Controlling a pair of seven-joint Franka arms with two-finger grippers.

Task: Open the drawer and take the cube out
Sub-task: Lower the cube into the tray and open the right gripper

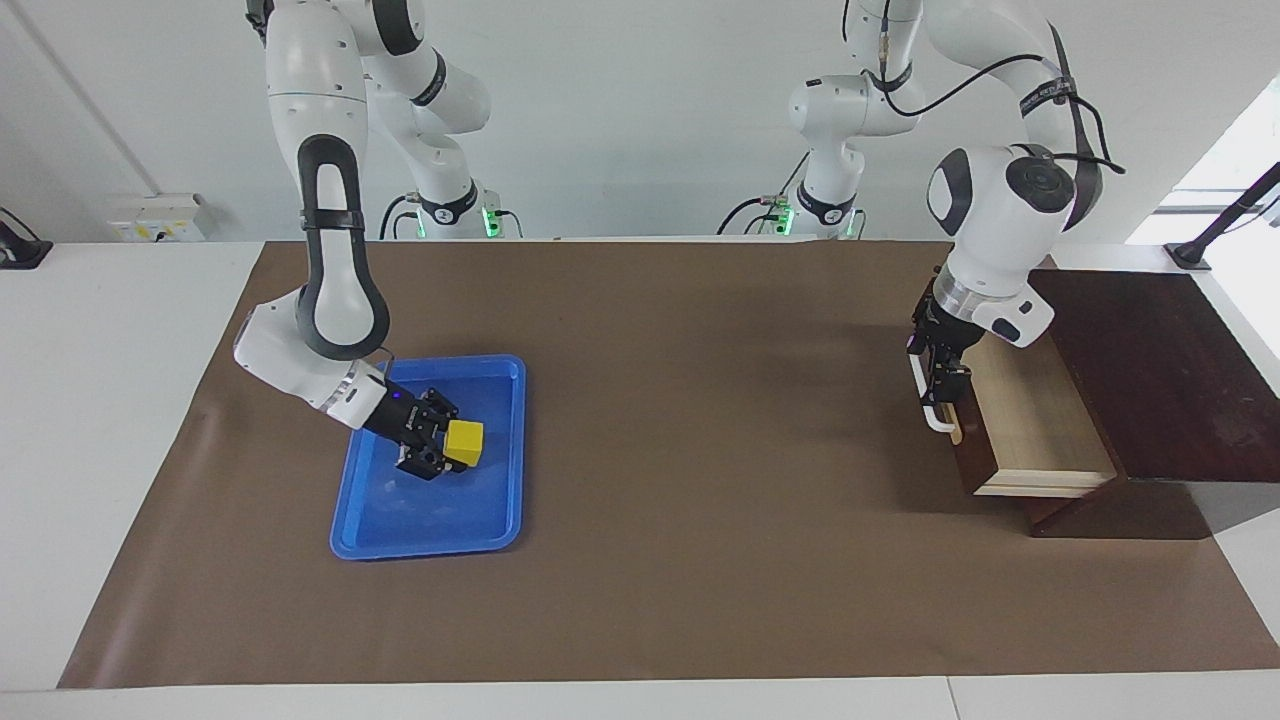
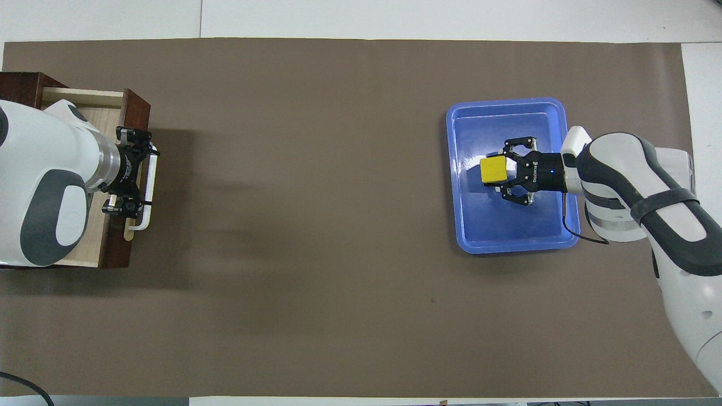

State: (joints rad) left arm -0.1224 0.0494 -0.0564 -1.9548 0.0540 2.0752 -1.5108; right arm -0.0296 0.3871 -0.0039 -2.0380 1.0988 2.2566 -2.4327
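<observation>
A robot lab (plain white walls): two arms (image 1: 330,260) bolted at a paper-covered table (image 1: 700,600).

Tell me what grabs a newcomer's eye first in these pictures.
The bright yellow cube stands out, gripped by the right gripper low in the blue tray at the right arm's end. At the left arm's end the drawer stands pulled open, the left gripper at its white handle.

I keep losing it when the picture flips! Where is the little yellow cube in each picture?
Facing view: the yellow cube sits low in the picture, inside the blue tray, at the right gripper.
Overhead view: the cube is inside the same tray, toward the right arm's end of the table.
Shared landmark: the blue tray.
</observation>
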